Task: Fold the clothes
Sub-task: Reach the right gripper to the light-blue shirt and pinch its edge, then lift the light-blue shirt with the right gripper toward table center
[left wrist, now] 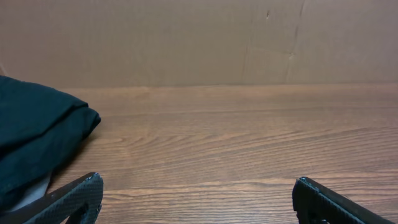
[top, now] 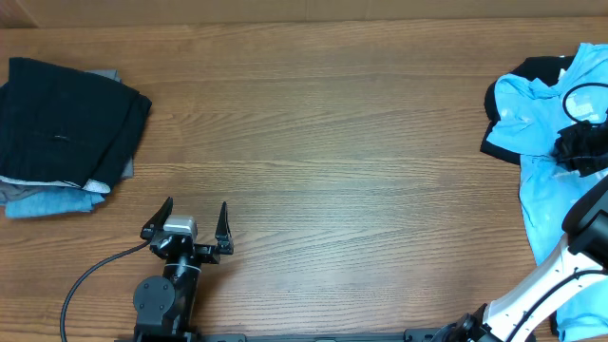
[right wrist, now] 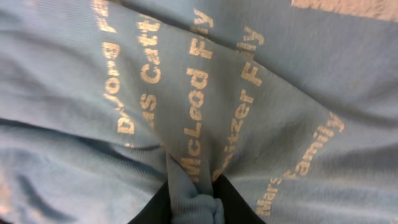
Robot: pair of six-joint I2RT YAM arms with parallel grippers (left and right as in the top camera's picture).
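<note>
Overhead view: the sky-blue T-shirt (top: pixel 541 123) lies crumpled at three o'clock, at the table (top: pixel 332 123) edge, partly over a black shirt (top: pixel 496 142) whose edge shows on its nine o'clock side. The right gripper (top: pixel 577 150) sits on top of the blue cloth. From the right wrist, its two dark fingers (right wrist: pixel 239 205) are closing on a raised fold of the T-shirt (right wrist: pixel 280 62), and pale printed lettering runs up from the pinch. The left gripper (top: pixel 196 204) rests at seven o'clock with its jaws wide apart, holding nothing. A folded pile (top: pixel 66 133) of dark, grey and blue garments sits at nine to ten o'clock, well apart from the T-shirt.
</note>
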